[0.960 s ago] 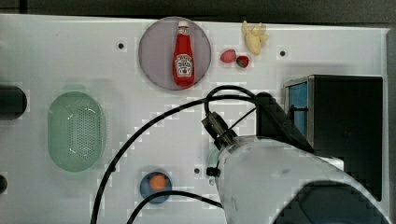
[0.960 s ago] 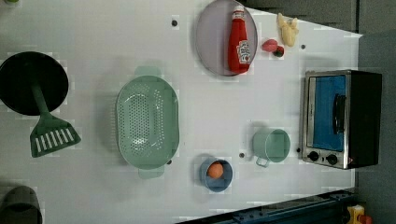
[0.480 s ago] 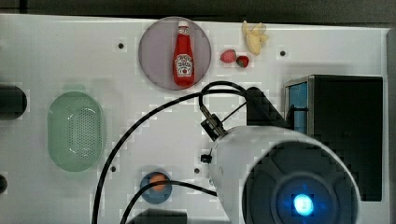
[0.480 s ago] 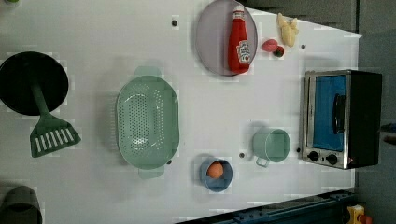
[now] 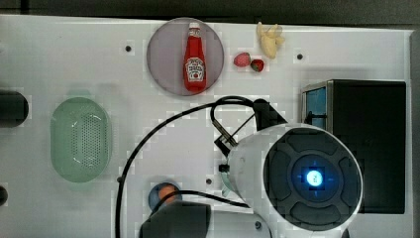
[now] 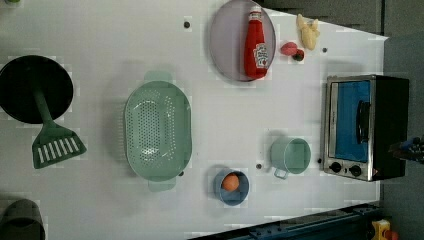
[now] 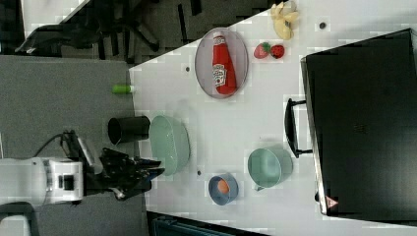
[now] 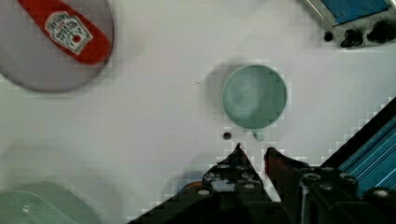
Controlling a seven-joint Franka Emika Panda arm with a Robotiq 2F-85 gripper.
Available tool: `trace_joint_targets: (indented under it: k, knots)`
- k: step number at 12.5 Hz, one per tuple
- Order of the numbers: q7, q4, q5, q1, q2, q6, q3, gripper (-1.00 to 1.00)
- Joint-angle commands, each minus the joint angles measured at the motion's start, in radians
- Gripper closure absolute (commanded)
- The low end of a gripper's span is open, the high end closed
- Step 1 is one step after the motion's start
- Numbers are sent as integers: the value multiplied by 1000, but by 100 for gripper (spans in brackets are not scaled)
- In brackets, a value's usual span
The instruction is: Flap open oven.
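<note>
Hovering over the white table [image 6: 100, 30] with the gripper [image 8: 253, 150] pointing down, fingertips [image 8: 238, 148] drawn close with a narrow gap between them, gripping nothing. Hanging above a teal mug [image 8: 254, 95] in the wrist view, well apart from it, with the tips lying just off the mug's rim in that picture. Covering much of the top view's lower middle with the white arm and its looping black cable [image 5: 148, 144].

Seeing the oven [image 6: 365, 127] sitting at the left view's right edge, black on top, silver at the front frame, with the blue glass door lying shut and the bar handle [image 6: 363, 121] untouched. Catching its black knobs [image 6: 345, 169] towards the left view's lower right. Noting the mug standing just beside the oven's front, not touching it.

Finding a small blue bowl [image 6: 231, 186] holding an orange ball near the mug, towards the left view's lower middle. Placing a green colander [image 6: 157, 131] at the left view's centre-left, and a black pan [image 6: 35, 90] with a green spatula [image 6: 55, 145] resting on it at the left view's left edge. Spotting a ketchup bottle [image 6: 255, 45] lying flat on a grey plate [image 6: 225, 45] along the left view's top, with two strawberries [image 6: 289, 48] and a peeled banana [image 6: 307, 32] beside it.
</note>
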Motion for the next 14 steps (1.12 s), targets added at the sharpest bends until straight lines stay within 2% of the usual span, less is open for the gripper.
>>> trace_joint_targets:
  k: [1, 3, 5, 9, 14]
  knots:
    - [-339, -51, -65, -34, -12, 37, -64, 65]
    - [-515, -87, -181, -42, -10, 115, -93, 65]
    - [-662, -124, -240, -48, -6, 200, -129, 65]
    - [-834, -195, -240, -51, 37, 424, -236, 65]
    - [-926, -209, -240, -53, 193, 616, -308, 65]
